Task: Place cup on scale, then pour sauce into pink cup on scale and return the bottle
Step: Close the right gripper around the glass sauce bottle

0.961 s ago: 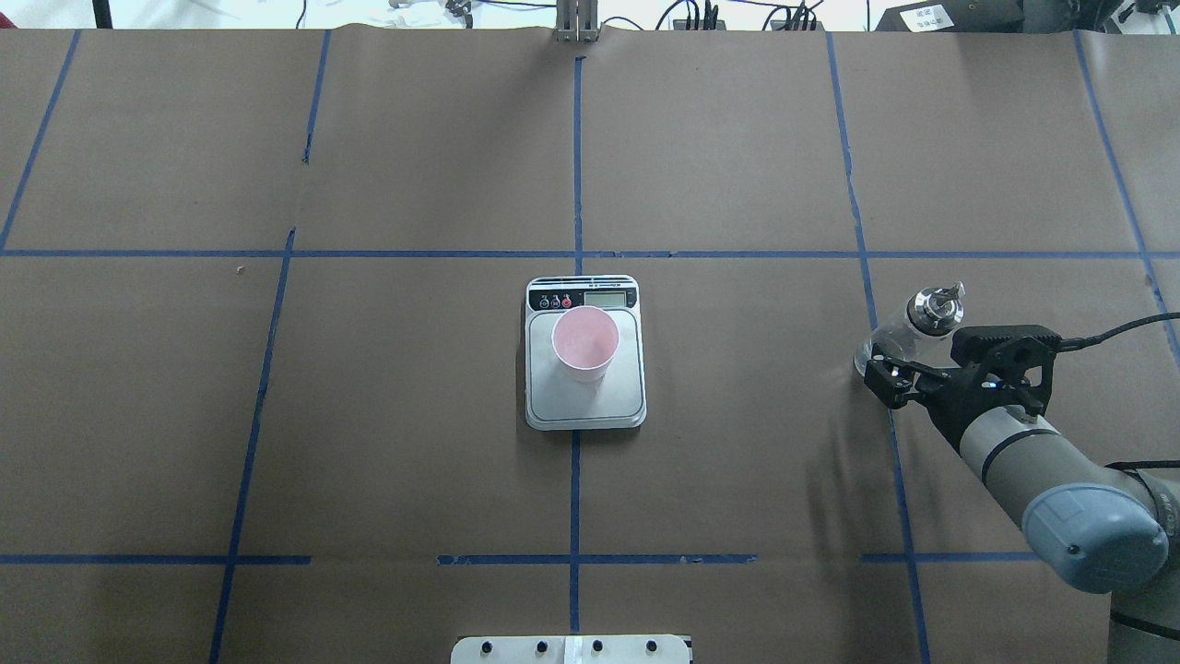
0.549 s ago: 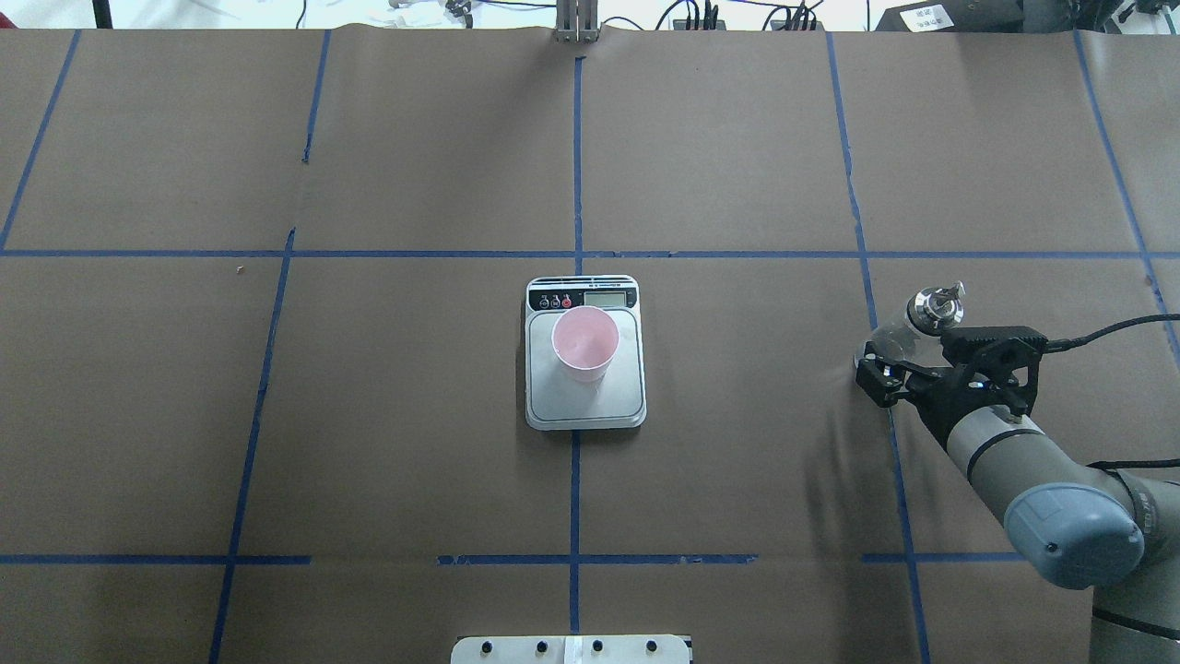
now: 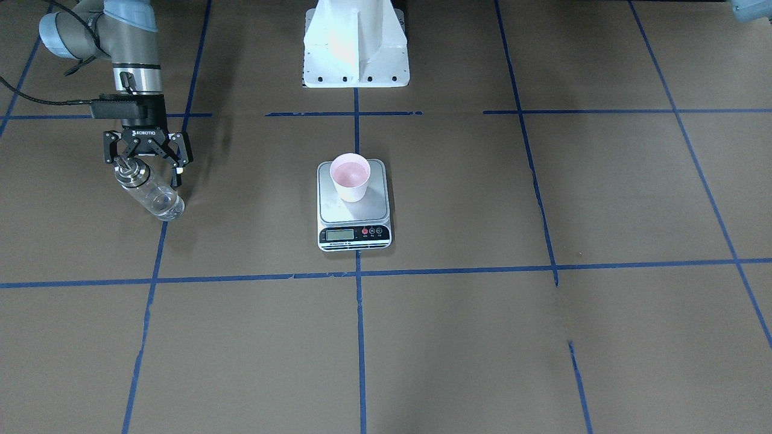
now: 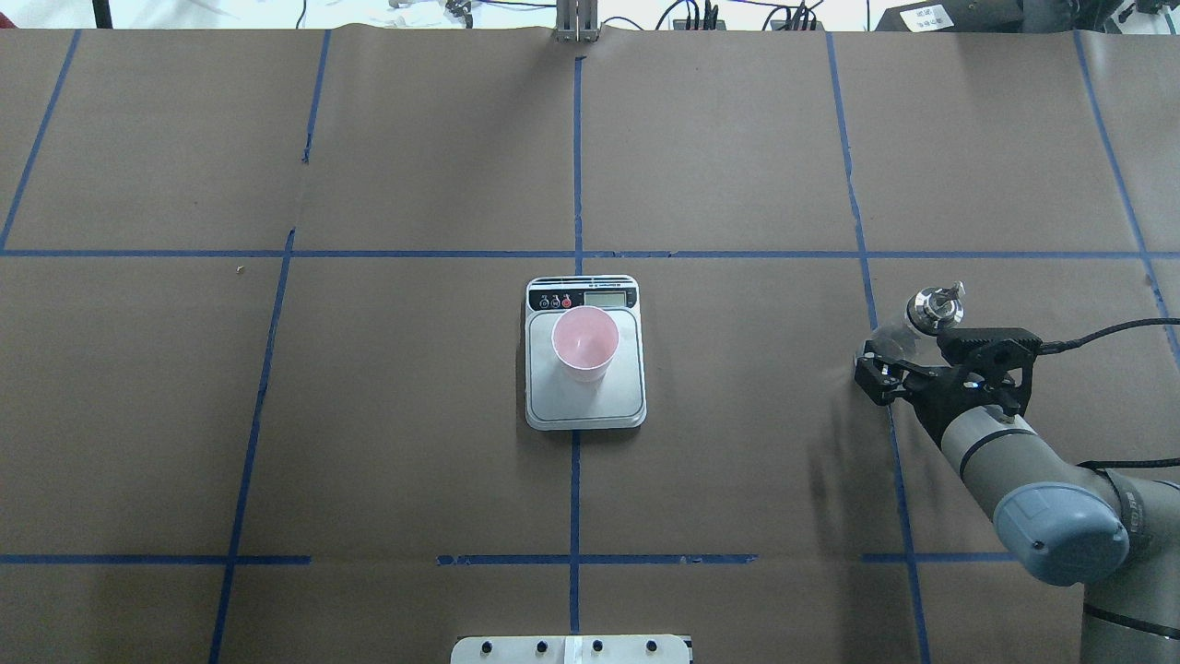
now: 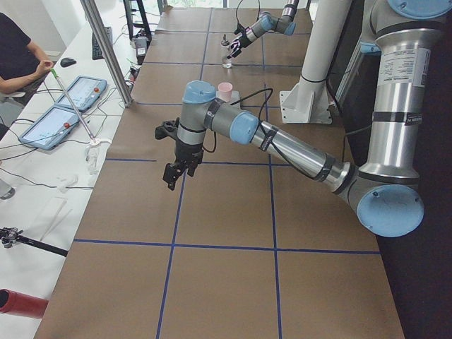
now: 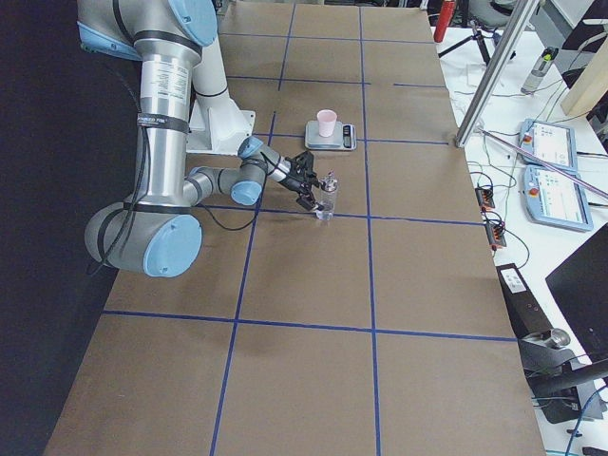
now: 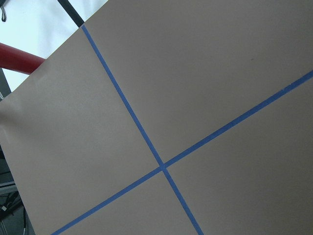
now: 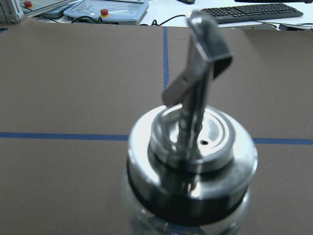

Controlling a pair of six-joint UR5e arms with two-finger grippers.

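Brown paper covered my table (image 4: 415,415); blue tape lines (image 4: 576,157) crossed it in a grid; two control tablets (image 6: 548,142) and a keyboard (image 8: 266,12) lay beyond its edge.

Overhead, front, side, close wrist views

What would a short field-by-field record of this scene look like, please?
scale: centre of the table
cup: upright on the scale's platform
bottle: upright on the table, robot's right side, apart from the scale
right gripper: open, at the bottle's neck, not clamped
left gripper: above the table, open
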